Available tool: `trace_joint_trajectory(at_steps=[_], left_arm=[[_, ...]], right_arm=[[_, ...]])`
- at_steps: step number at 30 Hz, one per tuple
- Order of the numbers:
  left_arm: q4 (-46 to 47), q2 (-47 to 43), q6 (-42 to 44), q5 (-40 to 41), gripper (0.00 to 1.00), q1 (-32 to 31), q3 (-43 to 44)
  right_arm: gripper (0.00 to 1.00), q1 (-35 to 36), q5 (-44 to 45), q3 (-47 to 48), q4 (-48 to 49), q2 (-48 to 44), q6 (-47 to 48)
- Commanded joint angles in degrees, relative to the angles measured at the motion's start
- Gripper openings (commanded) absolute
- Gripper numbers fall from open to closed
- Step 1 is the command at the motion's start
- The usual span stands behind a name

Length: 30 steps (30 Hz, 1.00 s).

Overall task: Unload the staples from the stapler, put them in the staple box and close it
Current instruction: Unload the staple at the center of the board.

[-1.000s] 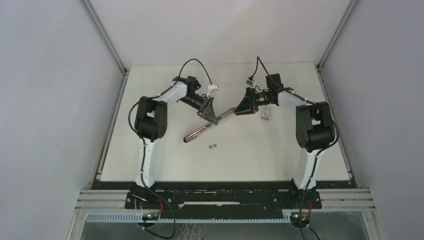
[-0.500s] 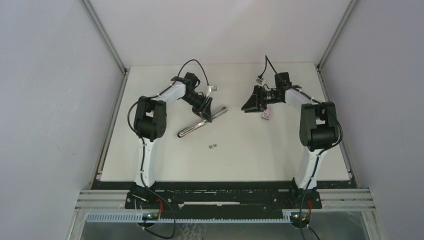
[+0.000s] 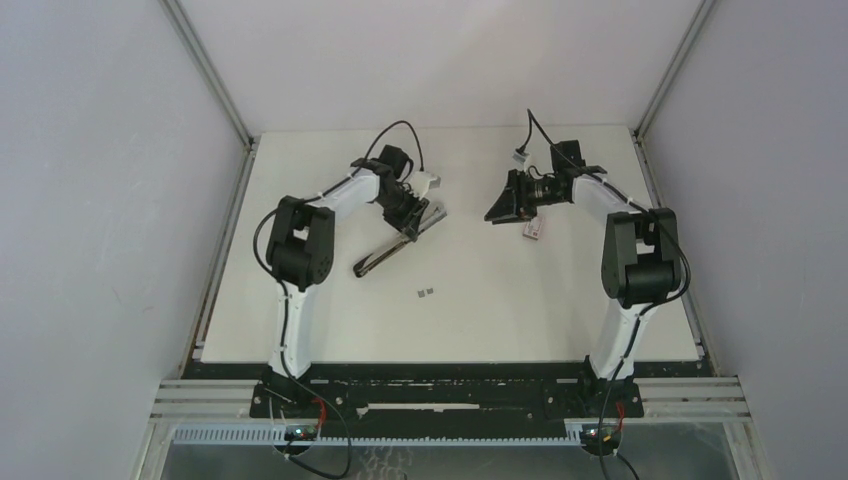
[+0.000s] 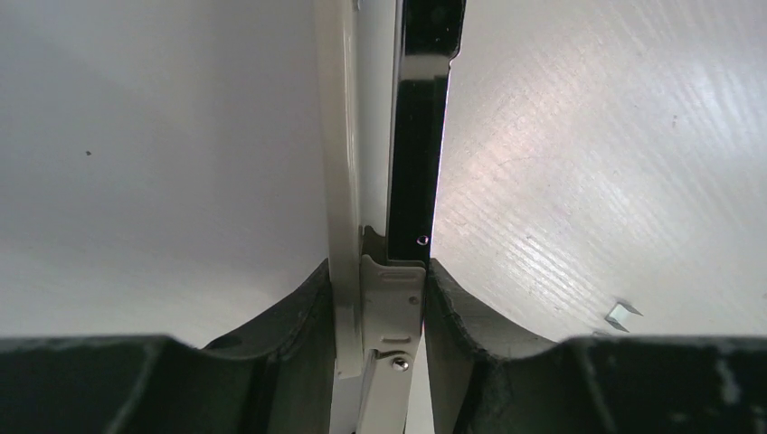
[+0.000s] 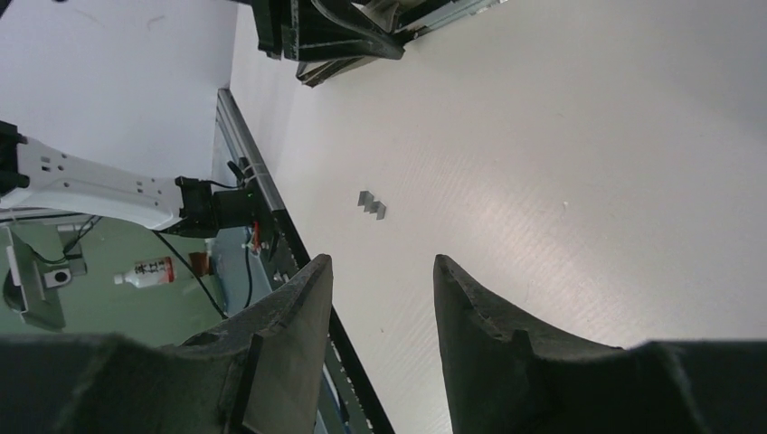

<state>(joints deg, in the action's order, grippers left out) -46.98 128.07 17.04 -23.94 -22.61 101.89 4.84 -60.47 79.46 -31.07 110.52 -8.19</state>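
Note:
The stapler (image 3: 392, 243) is a slim dark and silver bar lying slantwise left of the table's middle. My left gripper (image 3: 414, 216) is shut on its middle. In the left wrist view the stapler (image 4: 398, 163) runs straight up between my fingers, with its hinge part pinched at my gripper (image 4: 381, 294). Two small grey staples (image 3: 424, 293) lie on the table nearer the front; they also show in the right wrist view (image 5: 371, 204). One loose staple (image 4: 619, 315) lies to the right of my left fingers. My right gripper (image 3: 497, 212) is open and empty, away from the stapler; its fingers (image 5: 380, 271) hold nothing.
A small red-and-white box (image 3: 533, 229) lies just right of my right gripper. White walls with metal corner posts stand around the table. The arm bases and a black rail (image 3: 440, 372) run along the near edge.
My right gripper has come off the stapler's far end and drawn back to the right. My left gripper has swung the stapler a little to the left and back.

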Motion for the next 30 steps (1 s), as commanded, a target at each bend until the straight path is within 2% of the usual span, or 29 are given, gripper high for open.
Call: trace_joint_trajectory(at_steps=[1, 14, 19, 30], left_arm=[[5.1, -6.2, 2.4, 9.4, 0.00, -3.8, -3.1], [20.3, -13.0, 5.3, 27.8, 0.00, -13.4, -16.4], [26.8, -14.0, 9.0, 37.0, 0.00, -17.4, -20.7], [35.0, -15.3, 15.4, 44.8, 0.00, -24.0, -26.8]], right_arm=[[0.45, -0.2, 1.9, 2.5, -1.0, -5.8, 3.7], [0.45, -4.2, 6.2, 1.6, -0.5, -11.5, 3.9], [0.45, -5.9, 6.1, 1.0, 0.2, -12.3, 3.1], [0.44, -7.0, 5.2, 0.4, 0.8, -12.2, 2.2]])
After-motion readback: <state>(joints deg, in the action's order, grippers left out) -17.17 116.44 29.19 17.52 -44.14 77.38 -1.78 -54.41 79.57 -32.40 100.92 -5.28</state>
